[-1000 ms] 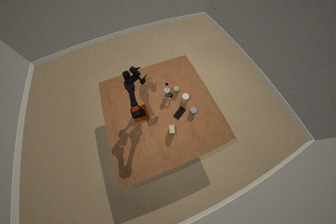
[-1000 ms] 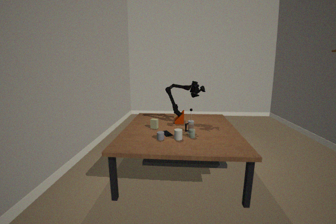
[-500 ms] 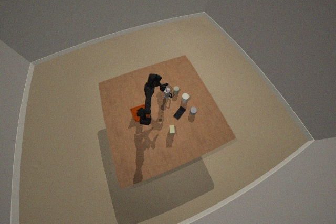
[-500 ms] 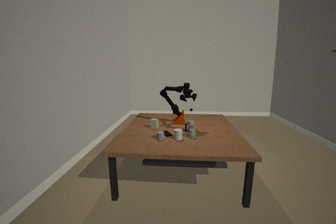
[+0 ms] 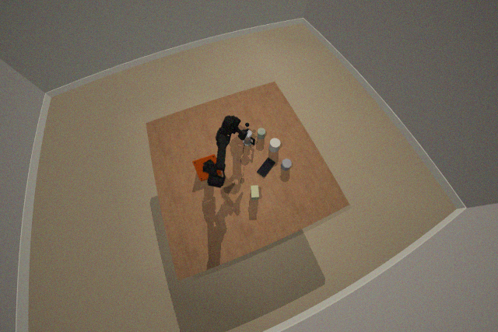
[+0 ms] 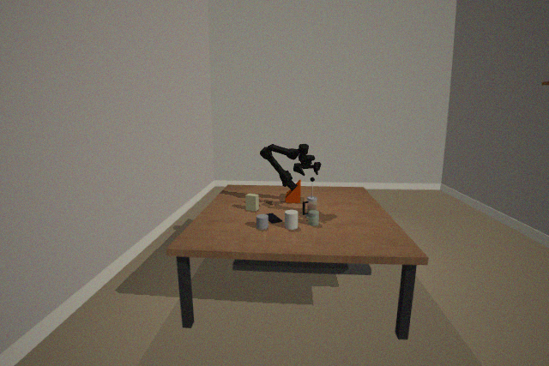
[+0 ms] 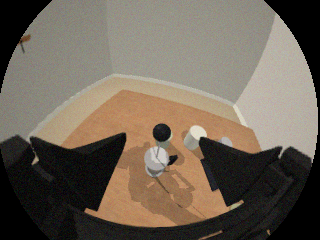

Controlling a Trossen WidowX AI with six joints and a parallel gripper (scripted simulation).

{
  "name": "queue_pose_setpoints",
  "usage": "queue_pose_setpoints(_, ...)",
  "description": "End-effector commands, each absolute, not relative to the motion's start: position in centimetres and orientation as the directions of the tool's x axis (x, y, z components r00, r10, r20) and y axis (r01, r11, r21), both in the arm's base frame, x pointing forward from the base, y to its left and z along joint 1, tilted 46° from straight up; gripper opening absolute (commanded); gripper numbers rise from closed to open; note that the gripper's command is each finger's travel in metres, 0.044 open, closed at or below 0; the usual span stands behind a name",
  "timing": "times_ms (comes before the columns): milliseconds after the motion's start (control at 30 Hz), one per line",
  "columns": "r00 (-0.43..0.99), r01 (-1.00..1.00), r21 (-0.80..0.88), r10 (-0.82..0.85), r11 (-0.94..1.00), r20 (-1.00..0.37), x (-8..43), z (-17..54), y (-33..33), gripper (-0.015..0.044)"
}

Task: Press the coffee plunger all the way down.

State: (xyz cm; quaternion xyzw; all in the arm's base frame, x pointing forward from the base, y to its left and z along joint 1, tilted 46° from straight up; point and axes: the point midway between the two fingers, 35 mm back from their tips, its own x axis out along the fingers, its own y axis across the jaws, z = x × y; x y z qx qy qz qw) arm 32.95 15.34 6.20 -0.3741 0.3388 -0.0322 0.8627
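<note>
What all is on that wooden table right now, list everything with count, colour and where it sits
Glass coffee press with black ball-topped plunger: one, clear and black, below the hand, plunger up.
Pale green cylinder cup: one, in front of the press.
White cylinder cup: one, front middle of the group.
Grey-blue cylinder cup: one, front left in the exterior view.
Flat black rectangular slab: one, lying between the grey-blue and white cups.
Pale yellow-green block: one, set apart at left.
Brown wooden table: one, dark legs.
Orange base mount: one, rear of the table.
Black arm's hand: one, open, empty, above the plunger.
</note>
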Motion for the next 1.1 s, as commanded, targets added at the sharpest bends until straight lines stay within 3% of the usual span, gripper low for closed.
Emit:
queue_pose_setpoints(0,0.767,-0.202,-0.667,-0.307,0.717,-0.563,33.2,5.8,15.0,0.0440)
queue_pose_setpoints(767,0.769,-0.200,-0.669,-0.308,0.716,-0.560,35.8,3.9,13.9,0.0440)
queue_pose_setpoints(1067,0.769,-0.200,-0.669,-0.308,0.716,-0.560,35.8,3.9,13.9,0.0204)
